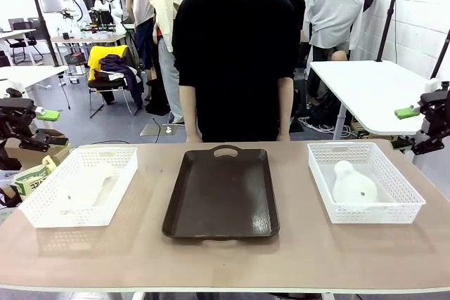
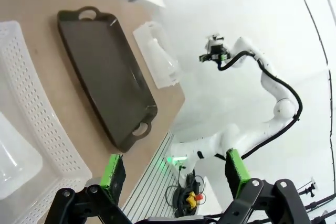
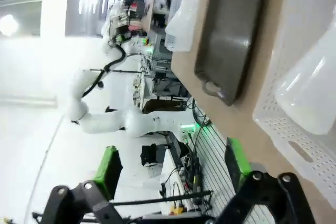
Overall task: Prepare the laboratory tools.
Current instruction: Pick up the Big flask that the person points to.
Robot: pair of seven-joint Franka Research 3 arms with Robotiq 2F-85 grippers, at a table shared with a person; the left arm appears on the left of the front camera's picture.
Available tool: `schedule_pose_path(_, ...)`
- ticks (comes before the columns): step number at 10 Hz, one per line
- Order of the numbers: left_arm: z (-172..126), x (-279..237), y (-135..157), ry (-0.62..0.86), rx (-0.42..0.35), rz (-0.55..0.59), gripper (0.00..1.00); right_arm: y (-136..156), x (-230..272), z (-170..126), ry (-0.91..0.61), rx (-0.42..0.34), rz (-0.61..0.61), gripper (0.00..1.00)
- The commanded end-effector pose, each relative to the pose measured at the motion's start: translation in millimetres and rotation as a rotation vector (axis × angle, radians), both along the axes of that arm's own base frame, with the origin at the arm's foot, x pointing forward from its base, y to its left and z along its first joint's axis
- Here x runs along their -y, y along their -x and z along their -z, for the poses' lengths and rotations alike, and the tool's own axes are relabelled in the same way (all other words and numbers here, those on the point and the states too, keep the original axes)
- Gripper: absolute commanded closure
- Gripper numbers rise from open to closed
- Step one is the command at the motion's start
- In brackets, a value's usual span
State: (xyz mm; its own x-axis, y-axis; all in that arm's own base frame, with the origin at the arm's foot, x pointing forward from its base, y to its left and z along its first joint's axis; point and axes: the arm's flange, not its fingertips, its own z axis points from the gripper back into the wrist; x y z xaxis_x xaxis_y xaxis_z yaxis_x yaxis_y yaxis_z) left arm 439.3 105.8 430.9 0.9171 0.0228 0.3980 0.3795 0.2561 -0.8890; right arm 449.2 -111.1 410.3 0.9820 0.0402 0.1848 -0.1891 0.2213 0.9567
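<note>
one flask [image 1: 354, 182] is in the right basket [image 1: 411, 201]. the other flask [image 1: 91, 189] lies in the left basket [image 1: 42, 214]. the tray [image 1: 221, 194] sits between the baskets on the table [image 1: 302, 258], apart from both. the left gripper [image 2: 174, 174] hangs beyond the table's left end, fingers spread wide with nothing between them. the right gripper [image 3: 172, 165] hangs beyond the right end, also spread and bare. a person [image 1: 235, 54] stands at the far side.
</note>
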Motion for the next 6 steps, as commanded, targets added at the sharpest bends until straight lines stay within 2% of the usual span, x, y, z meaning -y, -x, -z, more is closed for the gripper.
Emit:
schedule_pose_path(1,3,3,-5,0.006,-0.029,-0.036,0.0,-8,3,-11,0.035,-0.064,0.022,0.0)
schedule_pose_path(3,13,-3,-9,-0.023,-0.071,-0.082,0.0,-9,11,-10,0.025,-0.069,0.041,0.0)
schedule_pose_path(5,26,-11,-13,-0.053,-0.183,-0.113,0.0,-8,16,-11,0.016,-0.055,0.058,0.0)
schedule_pose_path(6,29,-14,-12,-0.039,-0.2,-0.111,0.0,-9,17,-10,0.007,-0.054,0.061,0.0)
